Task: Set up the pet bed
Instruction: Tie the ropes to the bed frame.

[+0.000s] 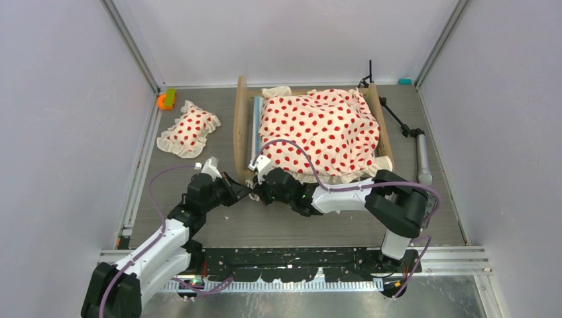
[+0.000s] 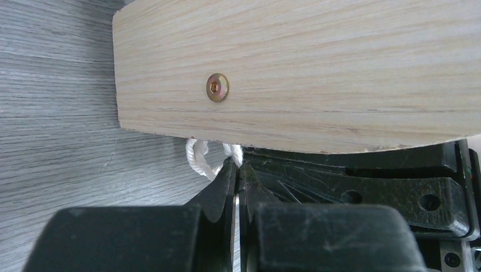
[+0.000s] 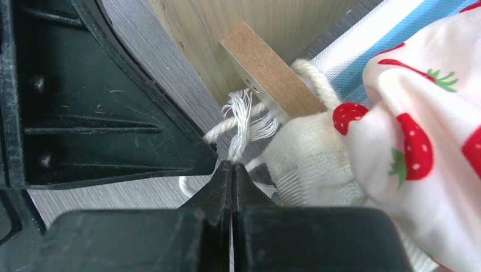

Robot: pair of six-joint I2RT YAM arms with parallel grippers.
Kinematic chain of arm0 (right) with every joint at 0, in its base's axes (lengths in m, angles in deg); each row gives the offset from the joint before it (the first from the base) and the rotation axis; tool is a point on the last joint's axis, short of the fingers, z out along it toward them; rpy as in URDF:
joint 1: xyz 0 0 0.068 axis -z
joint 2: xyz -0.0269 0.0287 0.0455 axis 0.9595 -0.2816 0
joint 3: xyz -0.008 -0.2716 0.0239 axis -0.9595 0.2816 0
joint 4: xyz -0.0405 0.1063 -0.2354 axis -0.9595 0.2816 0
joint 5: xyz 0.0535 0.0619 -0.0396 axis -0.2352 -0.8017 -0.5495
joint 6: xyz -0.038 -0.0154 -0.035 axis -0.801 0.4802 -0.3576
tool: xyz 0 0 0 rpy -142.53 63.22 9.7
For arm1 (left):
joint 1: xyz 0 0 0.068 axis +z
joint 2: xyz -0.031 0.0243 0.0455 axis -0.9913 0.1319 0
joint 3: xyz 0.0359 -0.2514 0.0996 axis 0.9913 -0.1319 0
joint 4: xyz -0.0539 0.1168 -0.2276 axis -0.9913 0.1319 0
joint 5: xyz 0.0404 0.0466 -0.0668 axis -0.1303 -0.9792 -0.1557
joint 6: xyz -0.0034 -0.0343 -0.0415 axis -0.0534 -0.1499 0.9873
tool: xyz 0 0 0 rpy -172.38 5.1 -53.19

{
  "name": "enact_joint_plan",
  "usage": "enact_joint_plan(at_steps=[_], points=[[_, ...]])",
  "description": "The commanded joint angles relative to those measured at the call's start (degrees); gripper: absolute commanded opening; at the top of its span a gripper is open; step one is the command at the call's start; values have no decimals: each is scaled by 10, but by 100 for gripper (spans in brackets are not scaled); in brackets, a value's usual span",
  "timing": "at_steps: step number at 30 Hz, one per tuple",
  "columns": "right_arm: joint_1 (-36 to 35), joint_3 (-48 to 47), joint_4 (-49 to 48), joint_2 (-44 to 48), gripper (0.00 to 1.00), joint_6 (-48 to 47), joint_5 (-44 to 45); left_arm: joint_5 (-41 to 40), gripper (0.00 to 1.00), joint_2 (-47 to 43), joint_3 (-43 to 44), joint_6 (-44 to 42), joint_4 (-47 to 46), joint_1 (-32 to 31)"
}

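1. Light-wood pet bed (image 1: 240,119) stands at the middle-back of the grey table (image 1: 298,222), with red-spotted bedding (image 1: 318,129) draped over it.
2. The left jaws are pressed together, pinching a white cord (image 2: 197,160) just under the end board (image 2: 295,73).
3. The right jaws are likewise closed tight, nipping a frayed cord end (image 3: 243,113) beside the side rail (image 3: 266,71).
4. A matching pillow (image 1: 189,130) lies on the table, left of the bed.

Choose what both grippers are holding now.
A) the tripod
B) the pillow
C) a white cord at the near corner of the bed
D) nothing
C: in the wrist views the left gripper and the right gripper are each shut on a strand of white cord, close to the wooden end board.
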Motion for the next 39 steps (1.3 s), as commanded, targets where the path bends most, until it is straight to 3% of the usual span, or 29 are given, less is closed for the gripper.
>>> enact_joint_plan(at_steps=[1,12,18,27,39], points=[[-4,-19,-30,-16,0,1,6,0,0,6,17,-14,-9,-1],[-3,9,-156,-57,0,7,5,-4,1,5,16,-15,-7,-1],[-3,10,-170,-67,0,-6,-42,-5,22,15,20,-16,-3,-1],[-3,8,-133,-65,0,-23,-83,-9,34,7,34,-24,16,-1],[-3,-36,-47,-85,0,-34,-98,-19,28,-13,40,-30,36,-1]])
